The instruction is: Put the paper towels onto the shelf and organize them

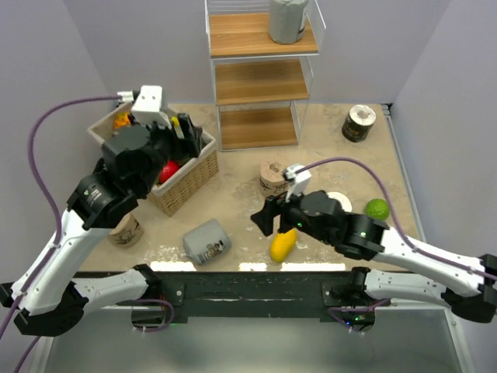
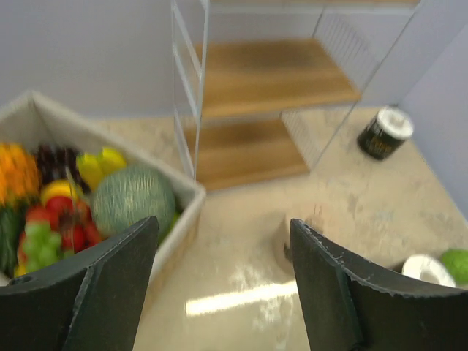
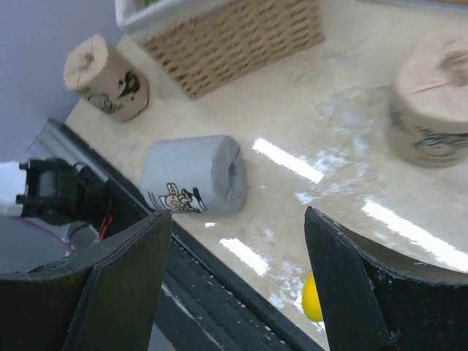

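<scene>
The shelf (image 1: 260, 78) stands at the back, with one grey paper towel roll (image 1: 287, 19) upright on its top board. On the table, a second grey roll (image 1: 206, 242) lies on its side near the front edge. Tan printed rolls stand at the centre (image 1: 272, 177) and far left (image 1: 126, 231). One dark roll (image 1: 359, 123) stands at the back right, and another, pale top up (image 1: 338, 202), sits beside the right arm. My left gripper (image 1: 185, 130) hangs open and empty over the basket. My right gripper (image 1: 264, 219) is open and empty, between the lying grey roll (image 3: 191, 175) and the mango.
A wicker fruit basket (image 1: 186, 183) full of fruit sits at the left. A yellow mango (image 1: 283, 245) lies under the right wrist, and a lime (image 1: 377, 209) lies to its right. The table's dark front rail (image 3: 219, 292) runs just below the right fingers.
</scene>
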Tool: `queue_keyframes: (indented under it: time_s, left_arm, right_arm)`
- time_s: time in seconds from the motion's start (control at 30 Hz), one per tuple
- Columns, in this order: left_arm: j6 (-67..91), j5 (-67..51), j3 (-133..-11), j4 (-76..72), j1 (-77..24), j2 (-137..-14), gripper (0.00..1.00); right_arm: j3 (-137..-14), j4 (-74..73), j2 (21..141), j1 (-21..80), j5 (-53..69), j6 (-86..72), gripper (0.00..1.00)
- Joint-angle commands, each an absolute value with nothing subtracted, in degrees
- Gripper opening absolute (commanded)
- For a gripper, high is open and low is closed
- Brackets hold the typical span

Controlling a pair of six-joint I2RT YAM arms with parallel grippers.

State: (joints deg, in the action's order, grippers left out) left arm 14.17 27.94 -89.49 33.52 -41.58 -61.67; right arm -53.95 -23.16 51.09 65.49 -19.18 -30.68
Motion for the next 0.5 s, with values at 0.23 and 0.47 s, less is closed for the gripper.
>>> queue_keyframes:
  time_s: [0.23, 0.47]
  left_arm:
    - [46.56, 25.06, -68.67, 58.71, -40.96, -50.28, 0.82]
    - [54.84, 12.76, -53.63, 56.52, -41.04, -41.68, 0.81]
  right_arm:
    - [-56.07, -2.02, 76.45, 65.48, 1.66, -31.2, 0.8]
    - [-48.35, 2.1, 78.22, 65.57, 2.28, -35.24, 0.73]
